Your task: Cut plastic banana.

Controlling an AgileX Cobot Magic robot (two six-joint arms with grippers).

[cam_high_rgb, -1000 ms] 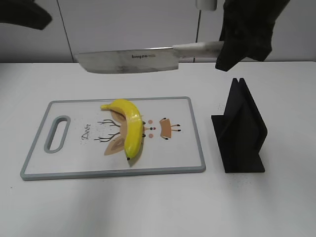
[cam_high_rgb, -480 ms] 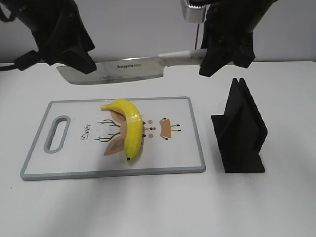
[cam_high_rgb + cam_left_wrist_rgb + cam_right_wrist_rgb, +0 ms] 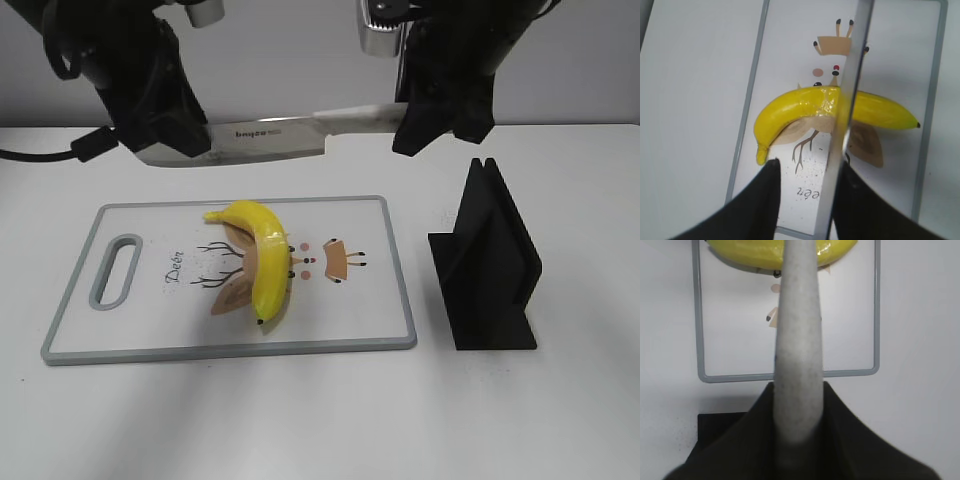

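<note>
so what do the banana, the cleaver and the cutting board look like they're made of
Banana: glossy yellow plastic, judging by its hard shine and what looks like a clear tape band at the middle.
Cleaver: the blade looks like brushed steel with a printed brand; the handle is pale and speckled, possibly plastic or resin.
Cutting board: matte white plastic with a grey, perhaps rubbery rim and a printed deer.

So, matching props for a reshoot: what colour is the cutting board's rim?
Grey, around a white cutting board printed with a deer; clearest in the exterior view.

Left gripper (image 3: 802, 200), fingers (image 3: 757, 210) astride the knife blade (image 3: 847, 100), above a banana (image 3: 815, 107) lying beyond them on the cutting board (image 3: 752, 110).
</note>
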